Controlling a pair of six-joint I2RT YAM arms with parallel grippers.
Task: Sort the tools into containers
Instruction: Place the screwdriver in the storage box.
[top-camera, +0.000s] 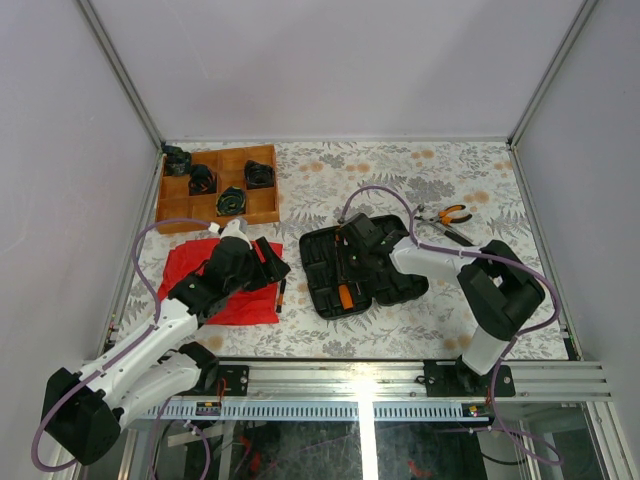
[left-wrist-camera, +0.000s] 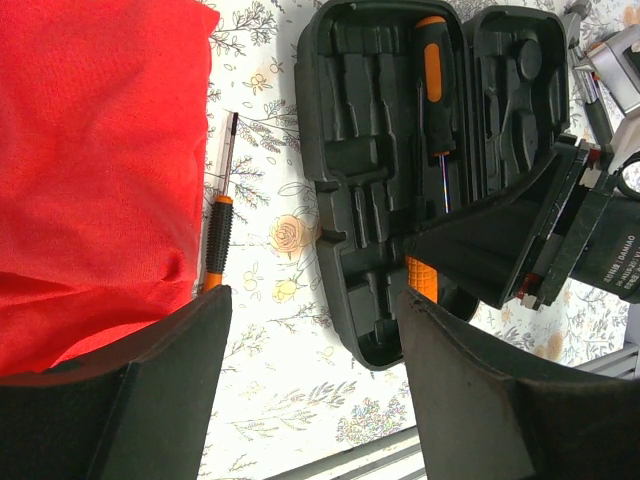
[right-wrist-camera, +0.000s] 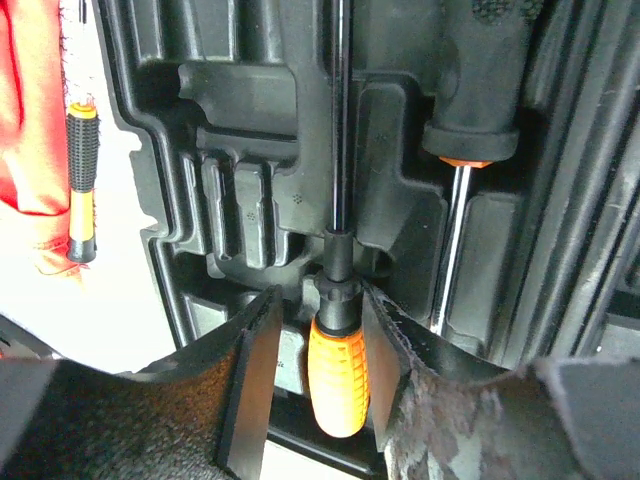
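The black tool case (top-camera: 318, 270) lies open in the middle of the table. A screwdriver with a stubby orange handle (right-wrist-camera: 338, 370) rests in a moulded slot near the case's front end. My right gripper (right-wrist-camera: 320, 295) straddles that handle, open, with a gap showing on its left side. A second screwdriver (left-wrist-camera: 432, 70) sits in a slot beside it. Another screwdriver (left-wrist-camera: 218, 235) lies on the table along the edge of the red cloth (left-wrist-camera: 90, 170). Orange-handled pliers (top-camera: 447, 217) lie at the back right. Between cloth and case my left gripper (left-wrist-camera: 315, 320) hangs open and empty.
A compartmented wooden tray (top-camera: 165, 210) holding black parts stands at the back left. The red cloth (top-camera: 230, 300) lies under my left arm. White walls enclose the table on three sides, and a metal rail runs along the near edge.
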